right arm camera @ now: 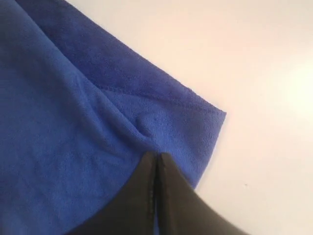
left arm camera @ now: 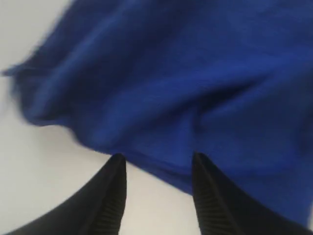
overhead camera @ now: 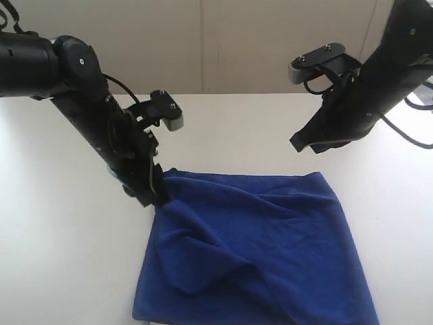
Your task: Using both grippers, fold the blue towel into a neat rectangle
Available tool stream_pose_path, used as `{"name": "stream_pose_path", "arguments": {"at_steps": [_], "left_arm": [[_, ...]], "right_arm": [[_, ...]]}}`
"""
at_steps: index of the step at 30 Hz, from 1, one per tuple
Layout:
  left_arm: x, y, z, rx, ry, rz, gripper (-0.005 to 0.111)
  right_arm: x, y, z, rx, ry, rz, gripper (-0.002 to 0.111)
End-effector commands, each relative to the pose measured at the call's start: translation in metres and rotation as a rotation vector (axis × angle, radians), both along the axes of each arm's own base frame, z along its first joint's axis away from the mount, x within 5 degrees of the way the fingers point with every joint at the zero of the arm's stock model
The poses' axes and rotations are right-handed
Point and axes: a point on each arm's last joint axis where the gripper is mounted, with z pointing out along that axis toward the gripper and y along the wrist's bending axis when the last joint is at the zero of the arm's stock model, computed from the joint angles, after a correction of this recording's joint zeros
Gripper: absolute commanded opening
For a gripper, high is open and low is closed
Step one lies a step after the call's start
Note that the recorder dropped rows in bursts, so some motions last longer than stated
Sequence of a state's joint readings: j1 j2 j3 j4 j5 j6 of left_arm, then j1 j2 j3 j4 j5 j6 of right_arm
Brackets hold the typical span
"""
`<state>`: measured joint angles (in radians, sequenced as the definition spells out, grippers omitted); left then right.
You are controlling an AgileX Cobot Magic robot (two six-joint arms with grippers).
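Note:
The blue towel (overhead camera: 270, 244) lies on the white table, folded over and rumpled, with a loose fold bulging at its near left. My left gripper (overhead camera: 157, 196) is in the air near the towel's left side. In the left wrist view this gripper (left arm camera: 156, 159) stands open, bare table shows between its fingers and the towel's edge (left arm camera: 186, 73) lies just past the tips. My right gripper (overhead camera: 301, 143) hangs in the air above the far right corner. In the right wrist view its jaws (right arm camera: 157, 155) are shut with nothing in them, over the towel's stitched corner (right arm camera: 195, 117).
The white table (overhead camera: 61, 237) runs wide to the left, right and behind the towel. A pale wall (overhead camera: 223, 40) stands behind its far edge. The towel's near edge reaches the bottom of the exterior view.

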<state>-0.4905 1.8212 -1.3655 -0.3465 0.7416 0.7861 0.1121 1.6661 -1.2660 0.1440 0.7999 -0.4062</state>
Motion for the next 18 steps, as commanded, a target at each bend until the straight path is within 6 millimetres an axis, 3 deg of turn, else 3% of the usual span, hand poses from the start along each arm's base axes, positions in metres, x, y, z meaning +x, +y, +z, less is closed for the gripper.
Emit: {"name": "stream_pose_path", "arguments": {"at_steps": [1, 7, 13, 18], "left_arm": [[-0.033, -0.010, 0.004, -0.182, 0.167, -0.307, 0.041], [-0.050, -0.007, -0.002, -0.230, 0.259, -0.449, 0.002], [-0.058, -0.007, 0.003, -0.240, 0.256, -0.470, 0.000], [-0.072, -0.005, 0.029, -0.040, 0.012, -0.468, 0.000]], "right_arm": [[-0.020, 0.004, 0.010, -0.048, 0.011, 0.034, 0.000], [-0.056, 0.008, -0.008, -0.105, 0.052, 0.051, 0.000], [-0.064, 0.006, -0.022, -0.095, 0.035, 0.032, 0.000], [-0.063, 0.006, -0.023, -0.092, 0.021, 0.032, 0.000]]}}
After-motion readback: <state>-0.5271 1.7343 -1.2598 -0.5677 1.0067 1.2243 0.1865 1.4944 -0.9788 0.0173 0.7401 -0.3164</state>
